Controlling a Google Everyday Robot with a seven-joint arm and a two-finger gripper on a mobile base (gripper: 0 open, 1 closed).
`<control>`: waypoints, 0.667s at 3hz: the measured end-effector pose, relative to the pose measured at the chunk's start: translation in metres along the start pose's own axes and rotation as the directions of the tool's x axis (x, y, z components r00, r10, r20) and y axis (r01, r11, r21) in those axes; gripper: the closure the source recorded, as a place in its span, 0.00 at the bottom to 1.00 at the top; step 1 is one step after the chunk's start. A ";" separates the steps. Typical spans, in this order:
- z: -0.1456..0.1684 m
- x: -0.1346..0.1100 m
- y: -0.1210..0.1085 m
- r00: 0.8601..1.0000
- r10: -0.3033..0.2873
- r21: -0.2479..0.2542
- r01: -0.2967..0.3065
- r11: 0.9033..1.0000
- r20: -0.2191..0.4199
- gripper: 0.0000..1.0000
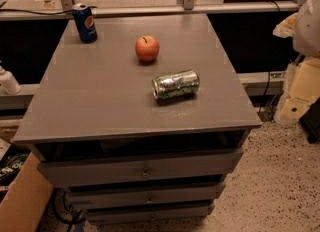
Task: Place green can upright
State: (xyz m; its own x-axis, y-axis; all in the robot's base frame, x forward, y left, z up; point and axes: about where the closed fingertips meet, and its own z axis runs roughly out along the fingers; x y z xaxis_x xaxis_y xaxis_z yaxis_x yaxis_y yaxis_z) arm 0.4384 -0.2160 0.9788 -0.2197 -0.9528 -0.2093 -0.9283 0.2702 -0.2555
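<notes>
We record: green can green with silvery-white patterning; second can dark blue, red-white-blue logo; apple red-orange; table grey; gripper, at the right edge, cream.

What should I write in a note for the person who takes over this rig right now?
The gripper hangs at the right edge of the view, beside the cabinet and well apart from the green can.
The green can lies on its side on the cabinet top, in front of the apple. The blue can stands upright at the back left corner.
Done: nothing yet.
Left: reach the green can, grasp it and set it upright.
</notes>
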 end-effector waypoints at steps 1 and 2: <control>0.000 0.000 0.000 1.000 0.000 0.000 0.000 1.000 0.000 0.00; 0.006 -0.012 -0.002 1.000 -0.012 0.011 0.012 1.000 0.017 0.00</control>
State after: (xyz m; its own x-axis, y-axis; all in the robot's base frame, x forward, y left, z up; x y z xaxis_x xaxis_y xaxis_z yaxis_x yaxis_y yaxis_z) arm 0.4449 -0.2038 0.9760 -0.2033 -0.9535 -0.2226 -0.9273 0.2605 -0.2687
